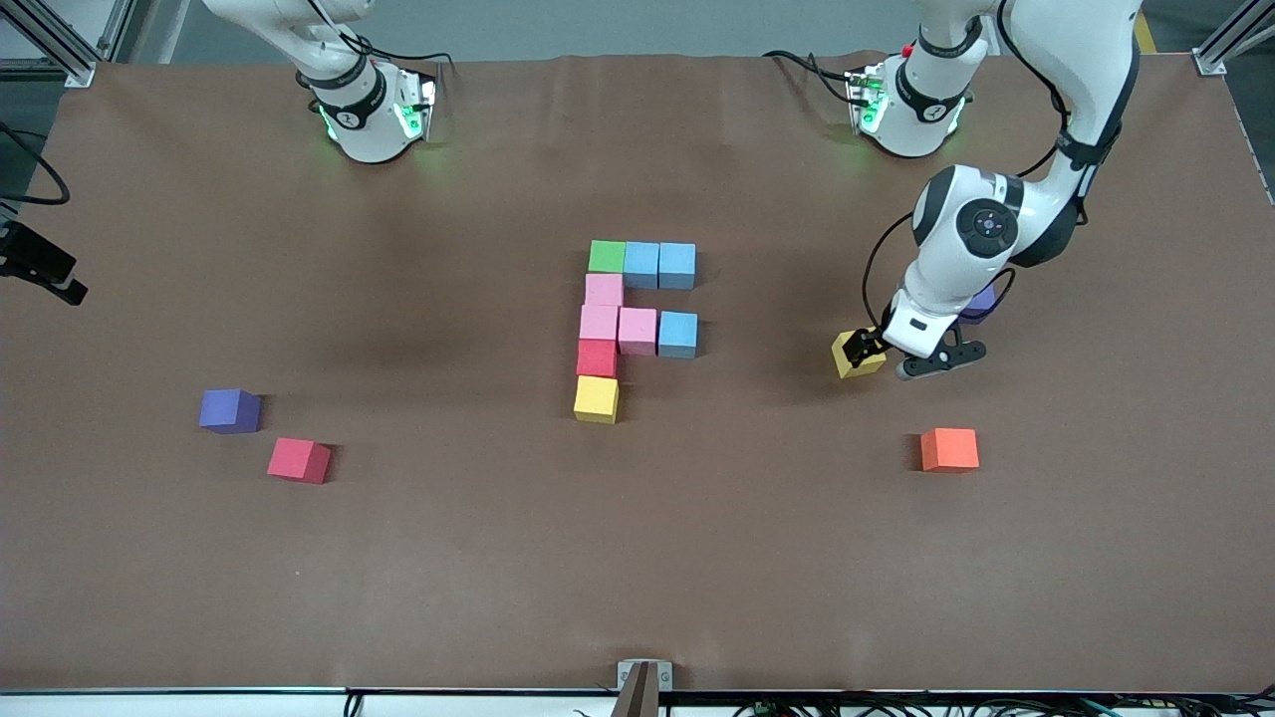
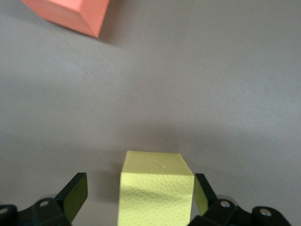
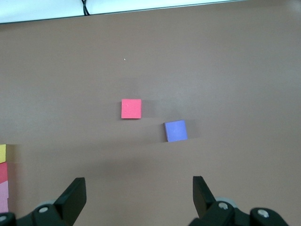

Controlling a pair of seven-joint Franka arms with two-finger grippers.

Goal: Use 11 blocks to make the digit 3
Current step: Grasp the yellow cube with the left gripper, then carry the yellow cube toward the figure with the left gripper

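Nine blocks touch in the middle of the table. A green block [image 1: 607,256] and two light blue blocks [image 1: 659,265] form the bar farthest from the front camera. Pink blocks [image 1: 601,307], a red block [image 1: 597,358] and a yellow block [image 1: 596,399] make the column, with a pink [image 1: 637,331] and a light blue block [image 1: 678,334] as the middle bar. Toward the left arm's end, my left gripper [image 1: 859,351] [image 2: 138,195] stands open around a loose yellow block [image 1: 855,358] [image 2: 157,188]. An orange block [image 1: 949,449] [image 2: 70,14] lies nearer the front camera. My right gripper [image 3: 139,197] hangs open and empty over bare table.
A crimson block [image 1: 299,460] [image 3: 131,108] and a purple block [image 1: 230,410] [image 3: 176,131] lie toward the right arm's end. Another purple block [image 1: 981,302] shows partly under the left arm. The column's edge [image 3: 3,179] shows in the right wrist view.
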